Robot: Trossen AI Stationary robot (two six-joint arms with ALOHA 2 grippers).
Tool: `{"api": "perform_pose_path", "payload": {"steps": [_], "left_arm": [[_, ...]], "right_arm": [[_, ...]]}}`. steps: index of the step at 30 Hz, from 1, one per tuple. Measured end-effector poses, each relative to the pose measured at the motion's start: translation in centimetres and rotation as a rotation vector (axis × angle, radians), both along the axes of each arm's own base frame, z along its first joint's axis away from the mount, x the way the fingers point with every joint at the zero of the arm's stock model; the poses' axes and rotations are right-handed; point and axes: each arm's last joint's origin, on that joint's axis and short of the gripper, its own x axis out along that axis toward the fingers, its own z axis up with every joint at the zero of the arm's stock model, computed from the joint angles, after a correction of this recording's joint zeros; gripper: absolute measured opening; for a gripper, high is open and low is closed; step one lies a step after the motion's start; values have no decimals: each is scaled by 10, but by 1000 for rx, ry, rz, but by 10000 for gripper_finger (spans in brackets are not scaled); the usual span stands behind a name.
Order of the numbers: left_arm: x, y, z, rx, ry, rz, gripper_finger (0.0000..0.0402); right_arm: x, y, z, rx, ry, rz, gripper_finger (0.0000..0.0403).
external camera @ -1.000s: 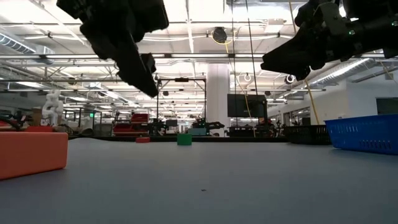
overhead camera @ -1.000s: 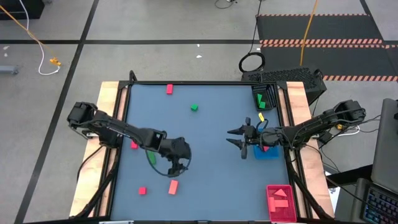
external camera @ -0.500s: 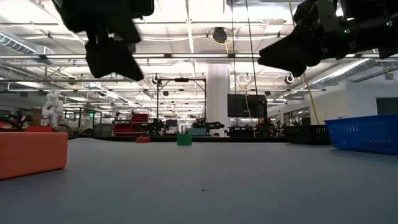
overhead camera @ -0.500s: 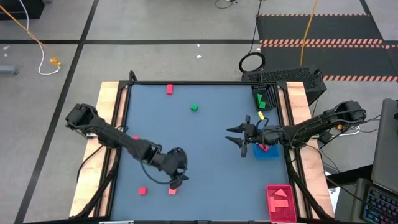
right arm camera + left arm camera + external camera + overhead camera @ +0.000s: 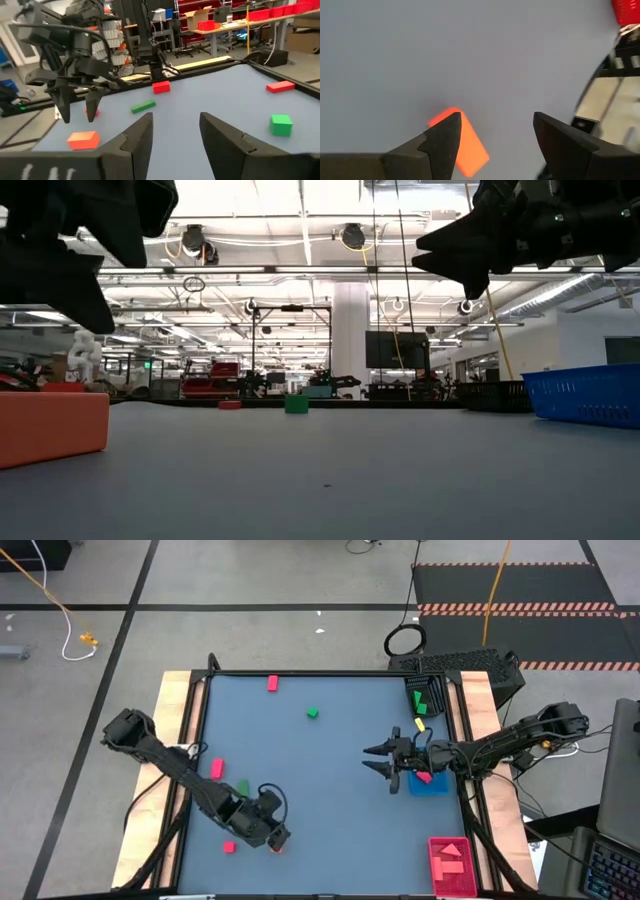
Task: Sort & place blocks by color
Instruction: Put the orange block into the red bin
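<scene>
Big open workshop behind, with a blue-grey matte surface (image 5: 330,790) framed in pale wood. Left tool (image 5: 277,838) down near the front edge, fingers (image 5: 442,142) spread apart and released, hanging right over a salmon-pink rectangular block (image 5: 461,143), not gripping it. Small red cube (image 5: 229,847) just beside, a longer red bar (image 5: 217,769) and a green bar (image 5: 243,787) further back on the left. Small green cube (image 5: 313,713) and another red block (image 5: 272,684) toward the far edge. Right tool (image 5: 381,760) hovering mid-surface beside a blue mesh tray (image 5: 430,785), fingers parted, holding nothing. Red tray (image 5: 451,865) with pink pieces sitting at the front right corner.
</scene>
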Motion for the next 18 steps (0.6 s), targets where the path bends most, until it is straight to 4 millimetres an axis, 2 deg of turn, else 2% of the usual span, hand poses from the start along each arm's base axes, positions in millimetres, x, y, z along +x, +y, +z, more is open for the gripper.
{"api": "perform_pose_path", "payload": {"steps": [6,8,11,14,18], "left_arm": [[-3,-13,5,-97,-9,-28,250],[0,-17,13,-99,-26,-48,250],[7,-22,37,-51,-75,-105,250],[13,-22,72,41,-75,-129,250],[17,-20,105,154,57,-103,250]], "right_arm": [[0,1,0,6,0,24,155],[0,1,0,2,0,24,155],[0,1,0,-10,1,25,155],[0,1,0,-18,2,25,155],[0,1,0,-17,2,25,155]]}}
